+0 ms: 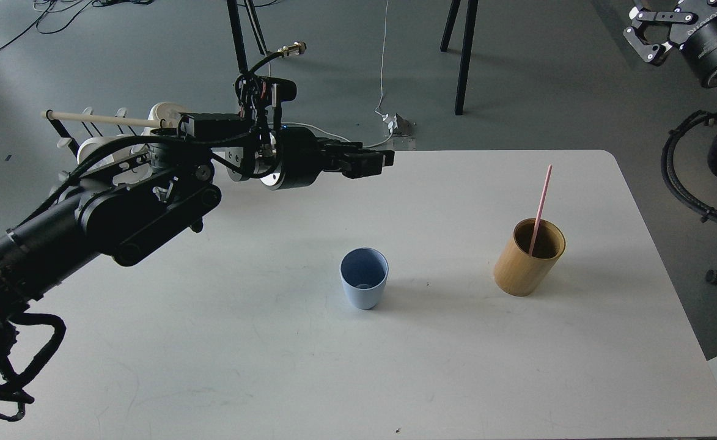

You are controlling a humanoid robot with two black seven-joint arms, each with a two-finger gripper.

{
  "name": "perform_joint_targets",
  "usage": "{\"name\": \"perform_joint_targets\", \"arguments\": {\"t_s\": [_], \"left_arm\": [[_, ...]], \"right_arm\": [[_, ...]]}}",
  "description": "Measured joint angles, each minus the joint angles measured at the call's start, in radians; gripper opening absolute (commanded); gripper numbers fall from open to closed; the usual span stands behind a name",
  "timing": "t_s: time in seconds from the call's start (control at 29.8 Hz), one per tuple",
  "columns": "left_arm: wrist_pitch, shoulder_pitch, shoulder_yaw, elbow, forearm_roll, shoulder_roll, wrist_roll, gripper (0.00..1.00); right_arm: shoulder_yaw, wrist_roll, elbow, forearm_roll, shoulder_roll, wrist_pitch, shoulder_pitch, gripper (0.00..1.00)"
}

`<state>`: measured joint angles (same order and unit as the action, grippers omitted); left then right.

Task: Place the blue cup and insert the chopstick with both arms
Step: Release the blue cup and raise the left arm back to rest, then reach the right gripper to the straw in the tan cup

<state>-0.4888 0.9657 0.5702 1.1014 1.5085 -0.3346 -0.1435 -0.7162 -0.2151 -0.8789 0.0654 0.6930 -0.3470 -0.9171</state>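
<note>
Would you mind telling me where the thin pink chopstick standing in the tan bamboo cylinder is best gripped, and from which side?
Grip the thin pink chopstick on its exposed upper shaft, coming from above: its lower end sits inside the tan bamboo cylinder, and it leans against the rim with nothing around its top.

Single head view, high, facing forward and down over the white table, mid-range

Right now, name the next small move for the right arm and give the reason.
Probably bring the right hand down toward the pink chopstick. The blue cup already stands upright and empty on the table, while the chopstick leans in the bamboo holder, on that hand's side of the table.
</note>
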Motion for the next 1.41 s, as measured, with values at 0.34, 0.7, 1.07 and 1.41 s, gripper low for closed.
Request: {"name": "perform_joint_targets", "arguments": {"t_s": [0.34,0.7,1.07,1.41], "left_arm": [[0.001,-0.048,0.078,-0.074,-1.045,-0.103,-0.023,0.99],[0.0,-0.148,0.188,-0.299,-1.598,-0.111,-0.109,1.0],[0.0,-0.235,0.21,-0.353,-1.761,-0.106,-0.107,1.0],[0.0,-0.229,0.209,-0.37,-1.762,-0.098,-0.107,1.0]], "right_arm": [[0.186,-0.001,-0.295,-0.362,0.245,0.211,0.014,0.99],[0.307,0.004,-0.464,-0.763,0.37,0.315,0.017,0.99],[0.402,0.012,-0.495,-1.062,0.351,0.344,0.024,0.99],[0.563,0.01,-0.392,-1.299,0.207,0.422,0.027,0.82]]}}
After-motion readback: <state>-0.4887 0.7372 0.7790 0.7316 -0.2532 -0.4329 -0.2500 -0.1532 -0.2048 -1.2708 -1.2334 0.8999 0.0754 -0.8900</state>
